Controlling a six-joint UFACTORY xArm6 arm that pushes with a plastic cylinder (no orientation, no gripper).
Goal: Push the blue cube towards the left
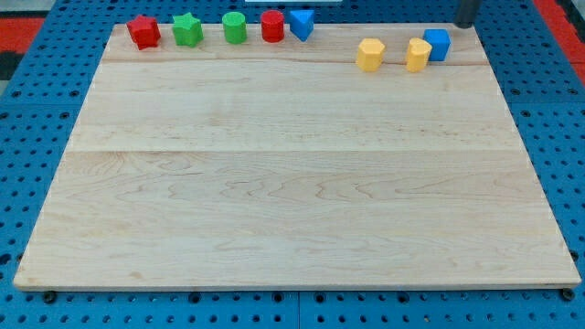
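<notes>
The blue cube [438, 43] sits near the top right of the wooden board [292, 174], touching a yellow block [418, 54] on its left. My tip [467, 25] is at the view's top edge, just up and to the right of the blue cube, a small gap apart from it. Only the lowest part of the rod shows.
A second yellow block [369, 54] lies left of the first. Along the top edge, from left to right, stand a red star-like block [143, 31], a green star block [187, 29], a green cylinder [235, 27], a red cylinder [272, 26] and a blue triangular block [301, 23].
</notes>
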